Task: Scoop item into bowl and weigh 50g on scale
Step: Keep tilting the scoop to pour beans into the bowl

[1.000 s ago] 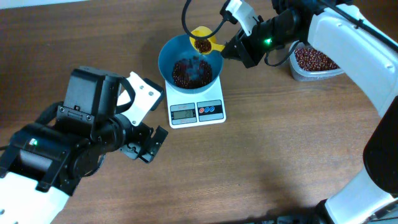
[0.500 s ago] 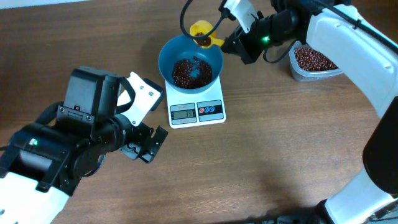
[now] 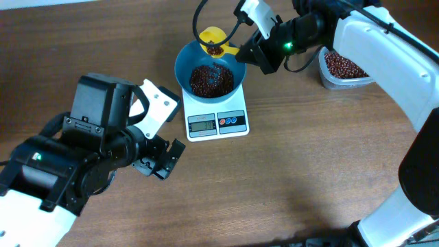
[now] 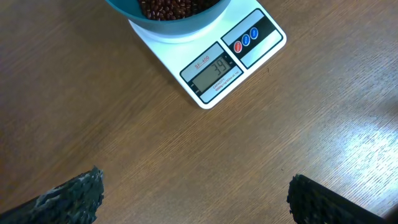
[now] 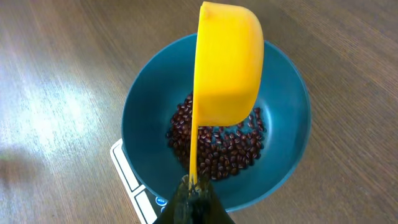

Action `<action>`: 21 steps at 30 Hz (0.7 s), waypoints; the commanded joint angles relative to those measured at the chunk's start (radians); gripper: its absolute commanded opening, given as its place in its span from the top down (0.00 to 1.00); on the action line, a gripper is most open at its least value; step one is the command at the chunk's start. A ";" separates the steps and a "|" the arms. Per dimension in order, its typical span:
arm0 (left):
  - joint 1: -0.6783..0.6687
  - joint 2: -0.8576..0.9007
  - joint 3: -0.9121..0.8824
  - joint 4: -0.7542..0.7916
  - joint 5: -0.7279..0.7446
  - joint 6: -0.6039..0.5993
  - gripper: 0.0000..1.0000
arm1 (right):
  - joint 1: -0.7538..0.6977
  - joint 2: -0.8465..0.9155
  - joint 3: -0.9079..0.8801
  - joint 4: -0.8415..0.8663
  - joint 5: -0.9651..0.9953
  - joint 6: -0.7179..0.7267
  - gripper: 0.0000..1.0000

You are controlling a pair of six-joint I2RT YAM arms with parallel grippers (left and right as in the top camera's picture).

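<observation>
Wooden table (image 3: 309, 171) under the rig, brown grain throughout. I find the right gripper (image 5: 194, 198) pressed together on the thin handle of a yellow scoop (image 5: 227, 68), pinching it at the handle's end; the scoop is tipped on its edge above the teal-blue bowl (image 5: 143, 118), and the overhead view shows a few beans in its cup near the bowl's far rim. The left gripper (image 4: 196, 186) stands spread wide, holding and touching nothing, hanging over bare wood on the near side of the scale (image 3: 217, 110). The scale's grey display (image 4: 214, 70) reads 39; the small print above it is too fine for me to read with certainty. A red button and two blue ones sit beside the display. The bowl rests on the scale's platform and overhangs it, with a loose heap of dark red-brown beans (image 5: 224, 149) covering its bottom. A clear plastic tub (image 3: 343, 67), well to the right of the bowl, holds more of the same beans and is partly hidden by the right arm.
</observation>
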 commanded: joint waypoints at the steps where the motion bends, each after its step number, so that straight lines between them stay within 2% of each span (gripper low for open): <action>1: 0.004 0.003 -0.003 0.001 0.011 0.016 0.01 | 0.008 -0.027 0.018 -0.004 0.008 -0.007 0.96; 3: 0.004 0.003 -0.003 0.001 0.011 0.016 0.02 | 0.011 -0.032 0.027 -0.008 -0.008 -0.007 0.96; 7: 0.004 0.003 -0.003 0.001 0.011 0.016 0.02 | 0.010 -0.031 0.034 -0.017 0.108 -0.008 0.96; 9: 0.004 0.003 -0.003 0.001 0.011 0.016 0.02 | 0.010 -0.034 0.051 -0.016 0.069 -0.007 0.96; 11: 0.004 0.003 -0.003 0.001 0.011 0.016 0.02 | 0.010 -0.033 0.051 -0.033 0.157 -0.007 0.96; 16: 0.004 0.003 -0.003 0.001 0.011 0.016 0.02 | 0.011 -0.038 0.064 -0.026 0.104 -0.008 0.96; 21: 0.004 0.003 -0.003 0.001 0.011 0.016 0.02 | 0.011 -0.041 0.064 -0.038 0.194 -0.007 0.96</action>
